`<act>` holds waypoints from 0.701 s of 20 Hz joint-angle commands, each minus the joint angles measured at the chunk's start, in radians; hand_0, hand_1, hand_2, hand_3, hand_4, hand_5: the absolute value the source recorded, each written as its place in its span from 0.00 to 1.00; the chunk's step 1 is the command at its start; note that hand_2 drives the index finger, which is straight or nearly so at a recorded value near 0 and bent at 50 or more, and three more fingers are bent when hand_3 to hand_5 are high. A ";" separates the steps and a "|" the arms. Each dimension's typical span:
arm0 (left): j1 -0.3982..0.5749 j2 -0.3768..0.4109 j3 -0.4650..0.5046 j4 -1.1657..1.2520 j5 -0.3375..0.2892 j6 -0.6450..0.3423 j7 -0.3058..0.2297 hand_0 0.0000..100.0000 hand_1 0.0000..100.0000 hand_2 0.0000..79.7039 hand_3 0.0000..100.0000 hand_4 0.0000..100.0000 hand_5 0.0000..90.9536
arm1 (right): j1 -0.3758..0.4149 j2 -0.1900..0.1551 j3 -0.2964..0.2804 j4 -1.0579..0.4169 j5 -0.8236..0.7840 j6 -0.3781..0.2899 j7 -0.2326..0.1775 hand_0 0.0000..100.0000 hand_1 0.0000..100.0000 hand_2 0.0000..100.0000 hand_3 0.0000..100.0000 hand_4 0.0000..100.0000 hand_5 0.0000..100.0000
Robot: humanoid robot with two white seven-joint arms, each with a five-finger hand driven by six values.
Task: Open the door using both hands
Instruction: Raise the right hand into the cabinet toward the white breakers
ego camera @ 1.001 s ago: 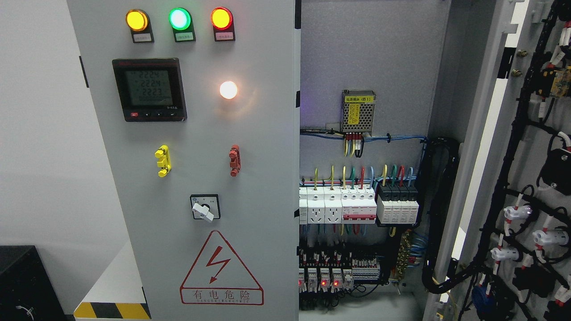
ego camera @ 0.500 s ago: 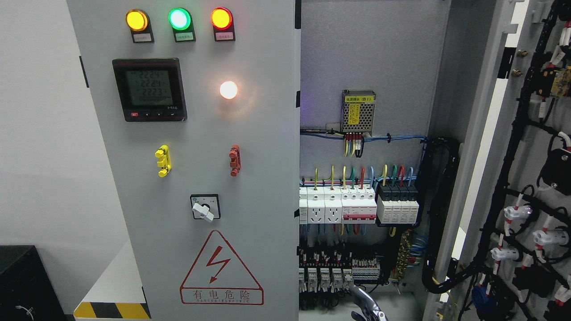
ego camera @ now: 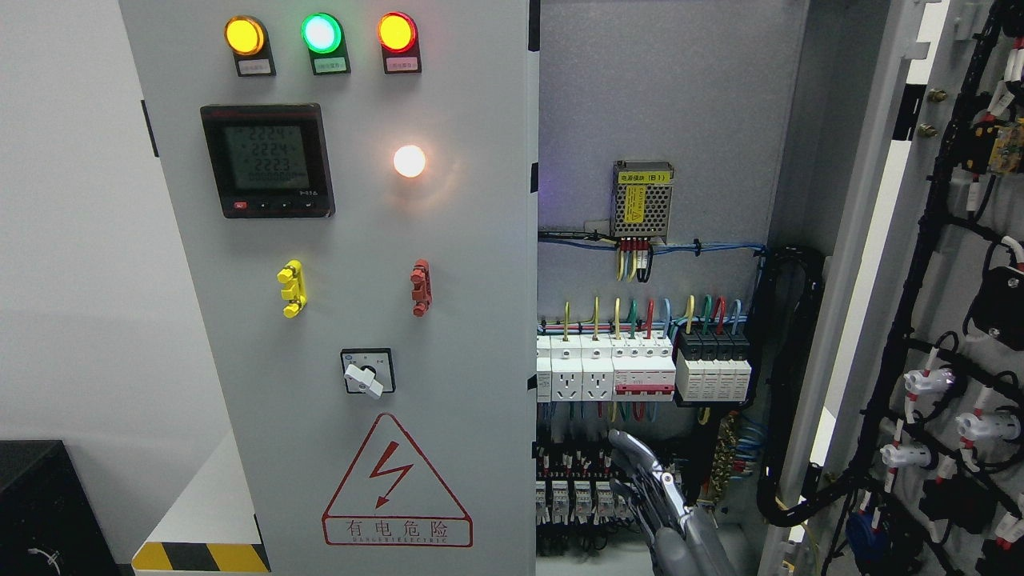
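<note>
My right hand (ego camera: pixel 652 496) rises at the bottom edge, fingers extended and holding nothing, before the open bay. The right door (ego camera: pixel 944 304) stands swung open; the left door (ego camera: pixel 352 304) looks shut. I'd next reach its free edge.

**Robot hand rises before the open cabinet**

A grey metal left door (ego camera: pixel 352 320) with lit round lamps, a black digital meter (ego camera: pixel 266 160) and a red lightning warning triangle (ego camera: pixel 397 484) stands shut. The right door (ego camera: pixel 952 320), wired inside, hangs wide open. A metallic hand (ego camera: pixel 660 500) with extended fingers (ego camera: pixel 632 452) shows at the bottom, before the white breaker row (ego camera: pixel 640 368).
</note>
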 commanded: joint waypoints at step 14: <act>-0.005 -0.019 -0.002 0.000 -0.001 0.002 -0.009 0.12 0.56 0.00 0.00 0.00 0.00 | -0.401 0.004 0.002 0.457 -0.014 0.002 -0.002 0.07 0.14 0.00 0.00 0.00 0.00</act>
